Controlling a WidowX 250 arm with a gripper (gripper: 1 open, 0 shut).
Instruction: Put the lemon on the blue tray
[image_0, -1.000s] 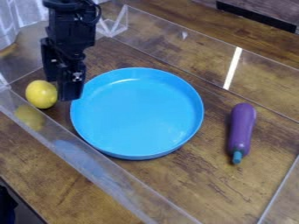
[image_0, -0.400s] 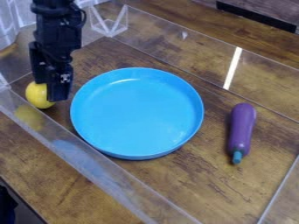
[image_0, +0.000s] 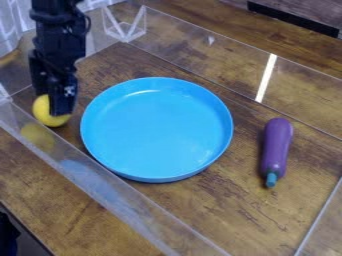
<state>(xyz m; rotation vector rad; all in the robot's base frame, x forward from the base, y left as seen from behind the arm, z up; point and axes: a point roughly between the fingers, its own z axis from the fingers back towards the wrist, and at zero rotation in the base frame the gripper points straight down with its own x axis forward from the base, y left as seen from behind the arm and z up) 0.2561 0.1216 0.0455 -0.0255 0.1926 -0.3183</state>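
A small yellow lemon (image_0: 50, 112) lies on the wooden table at the left, just beside the rim of the large round blue tray (image_0: 158, 130). My black gripper (image_0: 54, 96) points down right over the lemon and hides its upper part. Its fingers stand open on either side of the fruit; whether they touch it I cannot tell. The tray holds nothing.
A long purple eggplant (image_0: 275, 150) lies on the table to the right of the tray. Clear plastic walls (image_0: 80, 170) run along the front left edge and across the back of the work area.
The gripper has moved left and down, from beside the lemon to directly over it, and now covers the top of the fruit. The lemon has shifted slightly; tray and eggplant have stayed put.
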